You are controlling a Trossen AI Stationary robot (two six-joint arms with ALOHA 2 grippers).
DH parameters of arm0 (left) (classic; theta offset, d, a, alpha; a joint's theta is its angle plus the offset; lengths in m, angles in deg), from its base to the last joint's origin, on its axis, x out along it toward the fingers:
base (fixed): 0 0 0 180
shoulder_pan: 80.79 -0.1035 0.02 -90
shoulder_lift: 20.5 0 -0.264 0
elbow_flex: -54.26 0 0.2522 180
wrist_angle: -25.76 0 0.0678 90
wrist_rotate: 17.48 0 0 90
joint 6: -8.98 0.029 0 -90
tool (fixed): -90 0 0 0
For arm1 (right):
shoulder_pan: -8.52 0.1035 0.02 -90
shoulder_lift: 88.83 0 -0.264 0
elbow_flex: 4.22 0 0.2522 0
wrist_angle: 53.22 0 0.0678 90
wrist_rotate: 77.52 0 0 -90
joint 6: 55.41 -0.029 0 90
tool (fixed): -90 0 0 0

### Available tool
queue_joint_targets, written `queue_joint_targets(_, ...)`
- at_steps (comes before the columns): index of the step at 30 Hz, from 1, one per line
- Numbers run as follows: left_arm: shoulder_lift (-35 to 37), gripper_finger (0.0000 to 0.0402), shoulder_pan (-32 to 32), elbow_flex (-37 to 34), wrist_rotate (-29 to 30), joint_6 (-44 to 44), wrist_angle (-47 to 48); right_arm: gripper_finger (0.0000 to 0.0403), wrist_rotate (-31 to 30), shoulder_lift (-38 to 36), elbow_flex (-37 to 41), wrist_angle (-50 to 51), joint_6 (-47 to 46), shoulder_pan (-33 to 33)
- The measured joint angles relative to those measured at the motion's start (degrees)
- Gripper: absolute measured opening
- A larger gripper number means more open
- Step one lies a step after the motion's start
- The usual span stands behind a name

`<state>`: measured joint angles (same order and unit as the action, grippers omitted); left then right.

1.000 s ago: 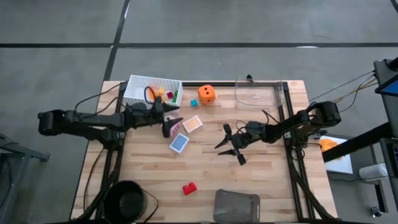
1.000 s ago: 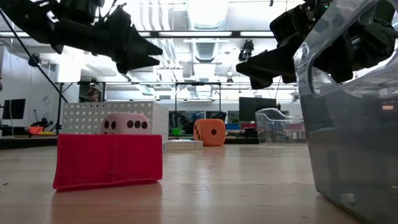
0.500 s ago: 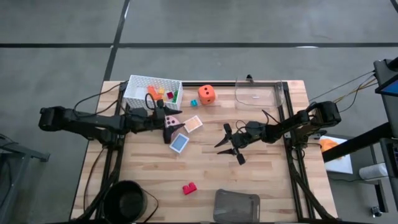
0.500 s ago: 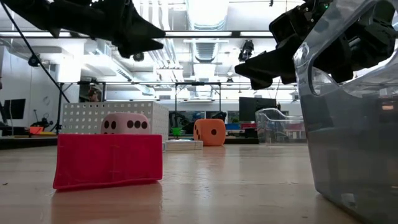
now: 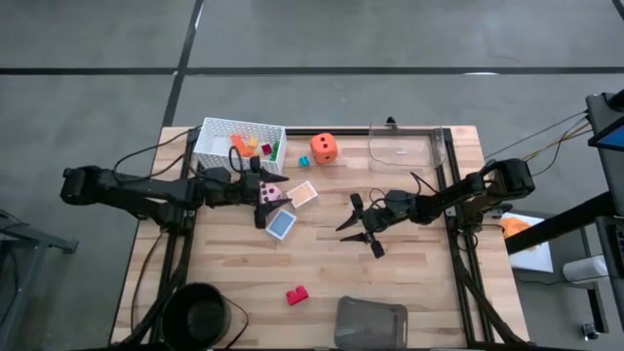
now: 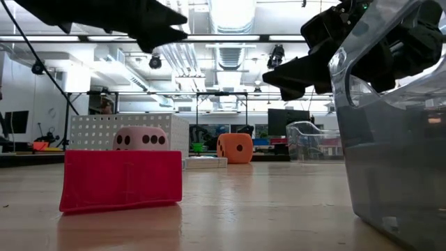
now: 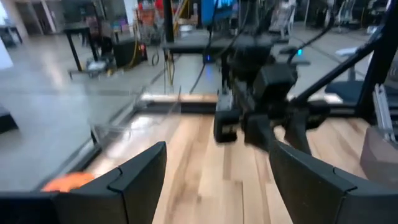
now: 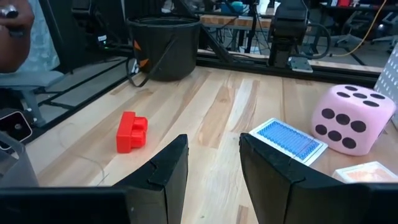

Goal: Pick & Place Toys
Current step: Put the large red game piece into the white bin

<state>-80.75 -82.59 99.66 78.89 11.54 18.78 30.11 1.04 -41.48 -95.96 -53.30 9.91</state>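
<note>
On the left, the left gripper [image 5: 261,195] hangs over the pink die [image 5: 272,194], just in front of the white basket [image 5: 216,133], which already holds several small bricks [image 5: 255,146]. Its fingers [image 7: 138,171] stand wide apart with nothing between them, so the die is not yet caught. The step in hand looks like picking up that die. To do it well, the gripper should come straight down with one finger on each side of the die, square to two flat faces, low enough to grip the body rather than its top edge. It should close only once the die sits centred.

Just right of the die lie the blue card [image 5: 281,224] and the peach card [image 5: 303,193]. Both are close enough that a finger coming down could pin or drag one. The orange die [image 5: 324,148] sits farther back, near the basket's right end.

Nearer the front edge, the red brick [image 5: 296,294] lies alone.

On the right, the right gripper [image 5: 363,229] waits over bare table [image 5: 429,283], its fingers [image 8: 163,171] narrowly parted and empty.
</note>
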Motion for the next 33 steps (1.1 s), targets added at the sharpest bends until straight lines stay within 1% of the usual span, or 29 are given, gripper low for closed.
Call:
queue_joint_targets(4, -0.8, 0.0284, 0.0, 0.0, 0.1, -3.1, 3.6, 0.0144, -0.3, 0.0, -0.2, 0.0, -0.5, 0.0)
queue_joint_targets(7, -2.9, 0.0284, 0.0, 0.1, 0.6, -5.5, 5.3, 0.0144, -2.3, 0.0, -0.3, 0.0, -1.3, 0.0)
queue_joint_targets(10, -5.5, 0.0284, 0.0, 0.8, 3.5, -6.9, 7.3, 0.0144, -4.4, 0.0, -0.3, 0.2, -2.0, 0.0)
queue_joint_targets(14, -8.6, 0.0284, 0.0, 2.2, 7.2, -7.1, 10.2, 0.0144, -5.0, 0.0, -0.3, 1.1, -2.3, 0.0)
queue_joint_targets(25, -16.5, 0.0284, 0.8, 8.4, 7.2, -7.1, 15.6, 0.0144, -5.3, 0.0, -0.3, 6.0, -3.3, 0.0)
queue_joint_targets(28, -18.5, 0.0284, 1.7, 9.2, 7.0, -7.1, 15.9, 0.0144, -6.7, 0.0, -0.3, 6.7, -3.5, 0.0)
queue_joint_targets(33, -20.2, 0.0284, 3.8, 9.4, 4.3, -9.1, 16.4, 0.0144, -7.5, 0.0, -0.3, 7.3, -3.3, 0.0)
